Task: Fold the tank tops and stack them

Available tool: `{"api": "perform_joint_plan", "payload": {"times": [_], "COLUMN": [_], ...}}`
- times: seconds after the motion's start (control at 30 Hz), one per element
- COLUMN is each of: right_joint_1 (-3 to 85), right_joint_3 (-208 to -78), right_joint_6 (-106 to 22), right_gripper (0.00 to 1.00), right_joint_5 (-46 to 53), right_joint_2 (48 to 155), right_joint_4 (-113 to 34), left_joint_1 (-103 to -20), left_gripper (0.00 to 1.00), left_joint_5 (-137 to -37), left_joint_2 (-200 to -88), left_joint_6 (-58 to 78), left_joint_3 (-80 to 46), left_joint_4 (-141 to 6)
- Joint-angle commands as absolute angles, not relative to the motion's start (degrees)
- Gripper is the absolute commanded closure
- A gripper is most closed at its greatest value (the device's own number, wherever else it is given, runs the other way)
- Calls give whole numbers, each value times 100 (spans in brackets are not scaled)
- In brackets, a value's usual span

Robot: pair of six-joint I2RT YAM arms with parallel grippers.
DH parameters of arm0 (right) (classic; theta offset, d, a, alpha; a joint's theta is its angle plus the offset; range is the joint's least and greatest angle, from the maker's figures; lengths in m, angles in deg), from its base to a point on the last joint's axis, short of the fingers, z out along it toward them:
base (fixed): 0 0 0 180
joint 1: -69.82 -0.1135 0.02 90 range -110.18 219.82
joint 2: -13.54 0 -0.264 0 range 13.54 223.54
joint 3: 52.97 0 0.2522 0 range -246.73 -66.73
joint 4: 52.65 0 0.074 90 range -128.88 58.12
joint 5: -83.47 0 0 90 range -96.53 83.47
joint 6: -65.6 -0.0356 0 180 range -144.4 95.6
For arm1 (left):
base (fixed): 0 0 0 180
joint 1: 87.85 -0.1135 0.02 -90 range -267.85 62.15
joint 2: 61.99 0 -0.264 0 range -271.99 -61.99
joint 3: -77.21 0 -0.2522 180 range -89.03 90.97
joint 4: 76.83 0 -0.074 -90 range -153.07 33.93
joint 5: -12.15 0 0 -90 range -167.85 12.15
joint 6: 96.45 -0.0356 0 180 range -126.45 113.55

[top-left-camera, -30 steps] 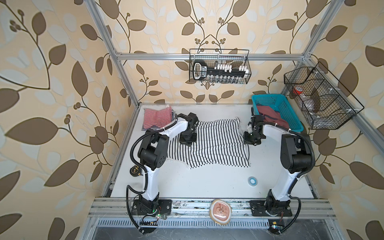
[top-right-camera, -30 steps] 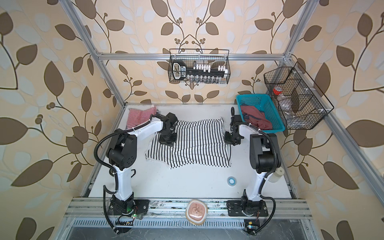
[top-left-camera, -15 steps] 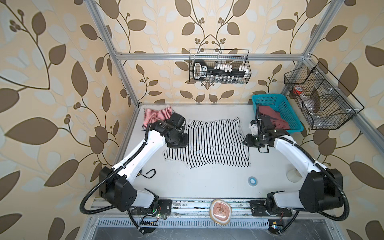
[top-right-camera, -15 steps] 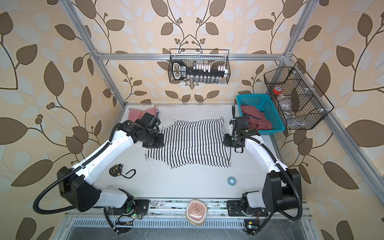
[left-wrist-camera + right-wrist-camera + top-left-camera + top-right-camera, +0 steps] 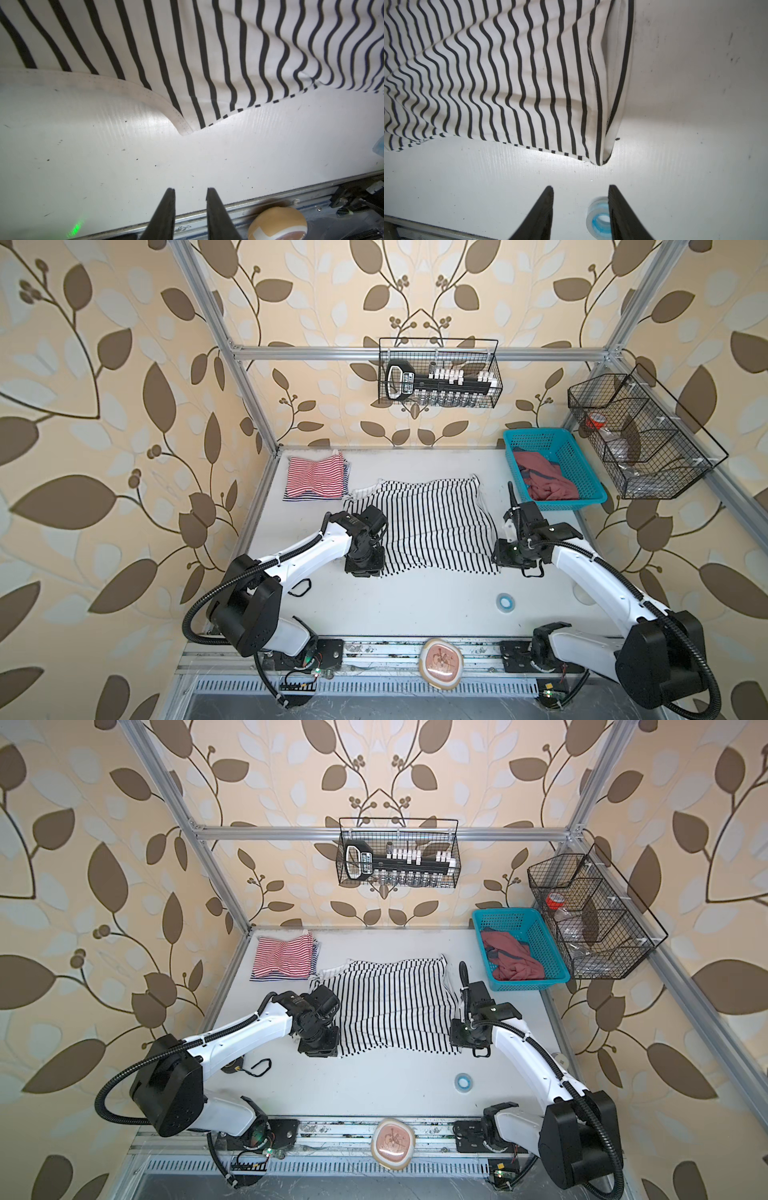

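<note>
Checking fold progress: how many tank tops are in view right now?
3. Red-and-white striped top, folded, at the far left of the table; black-and-white striped top, spread flat mid-table; dusty red top, crumpled in the blue basket. Others may be hidden beneath it.

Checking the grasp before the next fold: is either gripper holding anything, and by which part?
Nothing is held. The left gripper and right gripper both show empty gaps, clear of the black-and-white tank top.
</note>
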State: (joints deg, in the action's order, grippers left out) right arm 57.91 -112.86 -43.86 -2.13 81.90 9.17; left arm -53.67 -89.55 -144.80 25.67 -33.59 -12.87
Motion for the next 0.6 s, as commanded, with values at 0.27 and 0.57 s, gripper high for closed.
{"api": "perform_joint_plan", "payload": {"times": [0.27, 0.57], "right_joint_1": [6079, 6122], "right_joint_3": [-10829, -10799], "right_joint_6": [-4435, -4371], "right_gripper": [57, 58], "right_joint_5": [169, 229], "right_joint_2": [8665, 8959], "right_joint_4": [386, 178], "left_joint_1": [-5283, -5250], "left_gripper": [64, 64], "left_joint_5": [-8912, -8852], "left_joint_2": [-14800, -15158], "left_joint_6": [3002, 3070], "left_joint_3": [-3672, -3717], "left_joint_4": [-1851, -2004]}}
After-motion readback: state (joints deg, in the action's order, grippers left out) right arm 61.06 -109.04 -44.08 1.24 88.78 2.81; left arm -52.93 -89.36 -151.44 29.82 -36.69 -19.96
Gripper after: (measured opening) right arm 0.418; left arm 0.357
